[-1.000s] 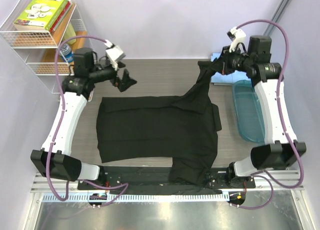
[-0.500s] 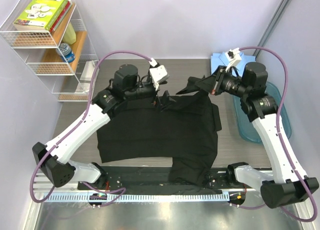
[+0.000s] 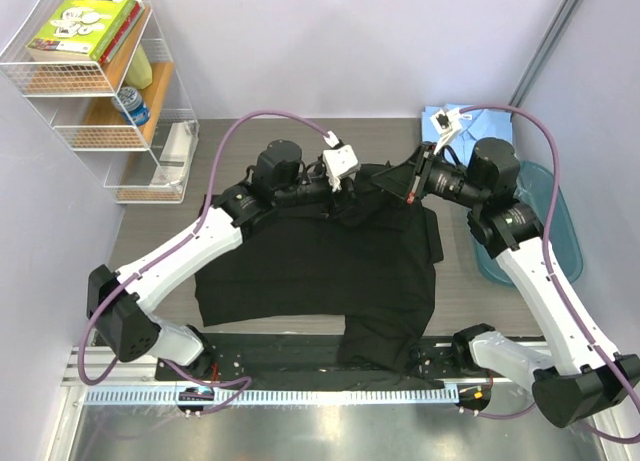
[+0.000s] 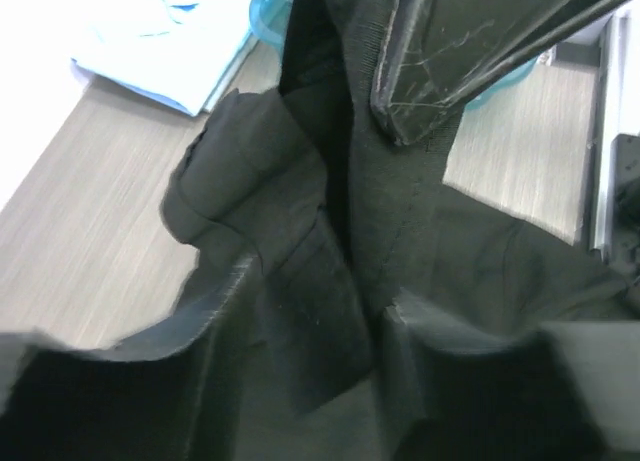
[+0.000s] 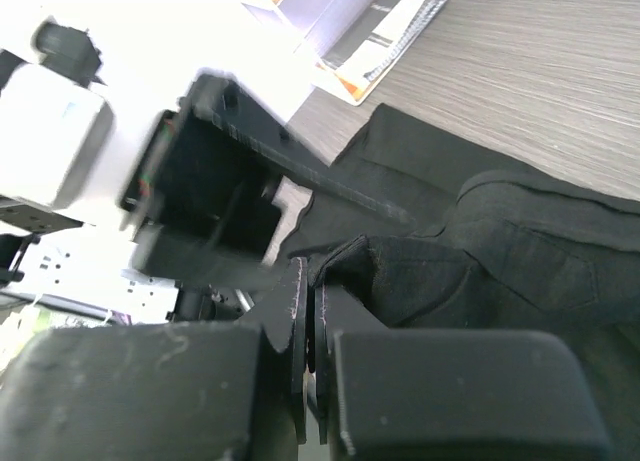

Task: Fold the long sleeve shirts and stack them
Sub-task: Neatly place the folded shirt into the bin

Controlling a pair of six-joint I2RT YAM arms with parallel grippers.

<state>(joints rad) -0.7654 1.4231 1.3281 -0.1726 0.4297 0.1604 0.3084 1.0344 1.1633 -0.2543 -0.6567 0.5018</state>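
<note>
The black shirt (image 3: 320,271) lies spread mid-table, and the light blue shirt (image 3: 448,121) sits at the far right corner. The right claw (image 5: 308,281) is clenched on a raised sleeve fold near the far edge. The left claw (image 4: 310,381) straddles that fold, though I cannot tell whether it grips. It should pinch both layers squarely, keeping the sleeve taut.
</note>
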